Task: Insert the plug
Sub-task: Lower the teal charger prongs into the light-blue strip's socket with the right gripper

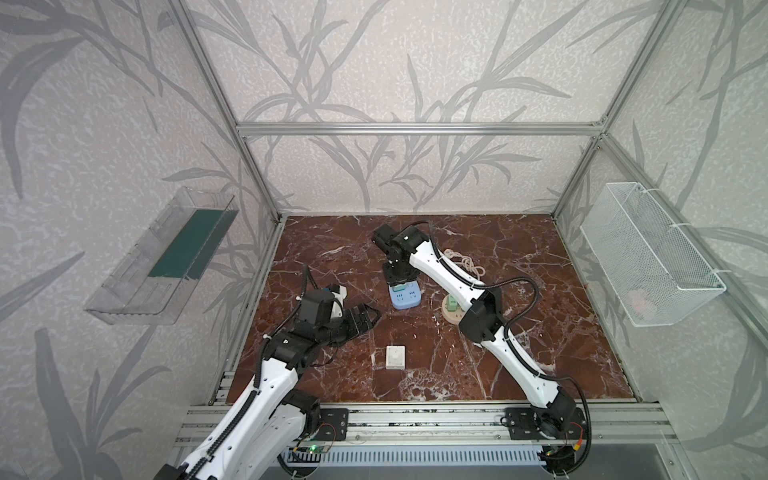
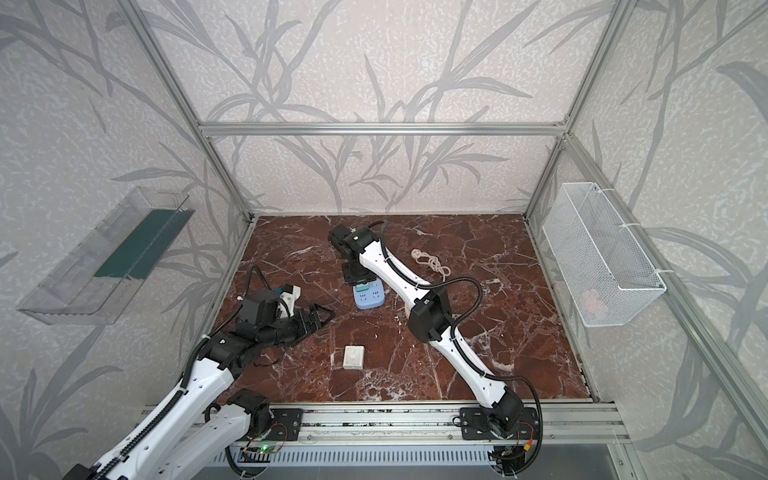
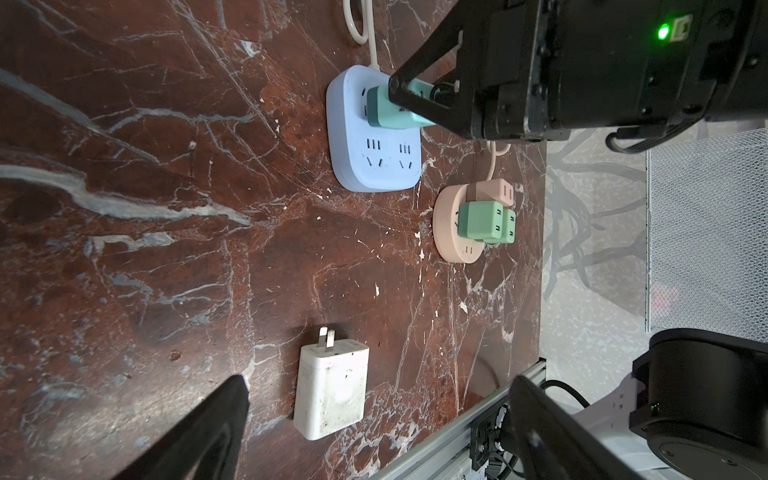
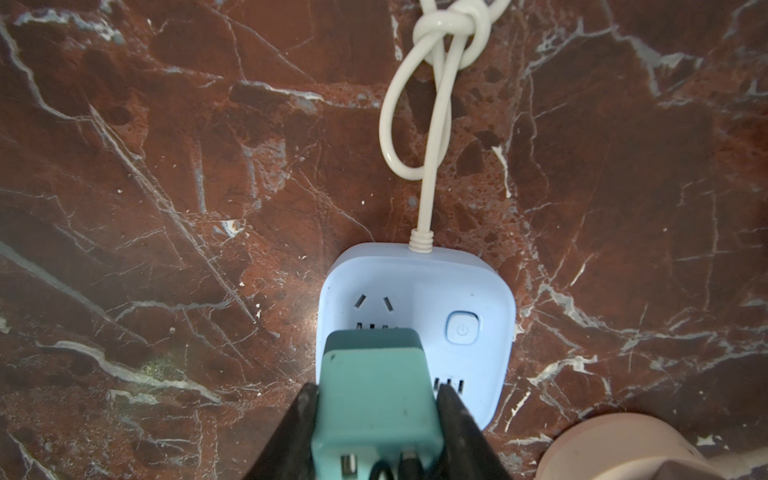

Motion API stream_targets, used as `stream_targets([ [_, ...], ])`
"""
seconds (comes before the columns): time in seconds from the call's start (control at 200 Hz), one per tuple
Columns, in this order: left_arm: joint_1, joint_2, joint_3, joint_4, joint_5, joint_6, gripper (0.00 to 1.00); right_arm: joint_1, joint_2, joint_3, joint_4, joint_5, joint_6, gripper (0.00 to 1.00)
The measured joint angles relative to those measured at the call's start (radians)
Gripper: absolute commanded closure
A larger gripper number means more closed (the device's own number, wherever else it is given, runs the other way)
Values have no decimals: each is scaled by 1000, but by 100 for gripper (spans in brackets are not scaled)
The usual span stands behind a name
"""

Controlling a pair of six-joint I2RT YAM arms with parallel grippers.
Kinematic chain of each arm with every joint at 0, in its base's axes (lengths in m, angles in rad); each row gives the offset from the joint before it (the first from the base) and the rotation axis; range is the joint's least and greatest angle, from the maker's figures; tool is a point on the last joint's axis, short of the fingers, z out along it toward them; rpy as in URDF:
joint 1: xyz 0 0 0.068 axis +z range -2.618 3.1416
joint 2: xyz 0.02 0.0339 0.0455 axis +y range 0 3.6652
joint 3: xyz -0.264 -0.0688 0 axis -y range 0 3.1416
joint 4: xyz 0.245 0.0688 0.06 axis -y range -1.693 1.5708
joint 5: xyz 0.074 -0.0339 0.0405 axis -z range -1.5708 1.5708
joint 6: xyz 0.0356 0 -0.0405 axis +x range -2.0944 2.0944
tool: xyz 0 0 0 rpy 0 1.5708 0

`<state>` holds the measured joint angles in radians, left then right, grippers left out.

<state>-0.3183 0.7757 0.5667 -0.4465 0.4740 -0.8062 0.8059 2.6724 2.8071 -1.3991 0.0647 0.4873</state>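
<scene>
the right pincer [image 4: 376, 397] pinches a green plug [image 4: 374, 374] by its two sides and points straight down over the blue power strip [image 4: 461, 291]. the plug's front end meets the strip's face at the socket next to the strip's power button [image 4: 462, 331]. the prongs are hidden, so whether they are fully in cannot be told. the strip lies flat on the red marble tabletop [image 1: 540, 270]. its white cord [image 4: 432, 124] leaves the strip's far edge and runs into a loose knot.

the left pincer [image 1: 368, 318] hangs spread wide, holding nothing. in both top views it is left of the strip and apart from it. a white charger [image 3: 332, 390] lies flat on the tabletop, nearer the robot's bases than the strip, with its prongs on the end facing the strip. just right of the strip sits a round pink socket [image 3: 457, 241]. it carries two green adapters [image 3: 484, 220] and a pink adapter [image 3: 494, 191]. in a top view the right arm covers part of this socket.
</scene>
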Motion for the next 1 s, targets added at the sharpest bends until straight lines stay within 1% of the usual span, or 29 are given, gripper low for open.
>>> stream_targets([
  [0.335,0,27,-14,16,17,-2,5,10,40,34,-2,48,-3,100],
  [0.565,0,28,-20,29,23,-1,5,11,59,56,9,48,-6,100],
  [0.68,0,28,-26,33,25,-1,5,11,51,37,16,47,-10,100],
  [0.835,0,28,-37,37,25,-3,5,10,15,-37,46,44,-17,100],
  [1.0,0,25,-52,51,26,-18,5,2,23,-18,40,24,-25,100],
])
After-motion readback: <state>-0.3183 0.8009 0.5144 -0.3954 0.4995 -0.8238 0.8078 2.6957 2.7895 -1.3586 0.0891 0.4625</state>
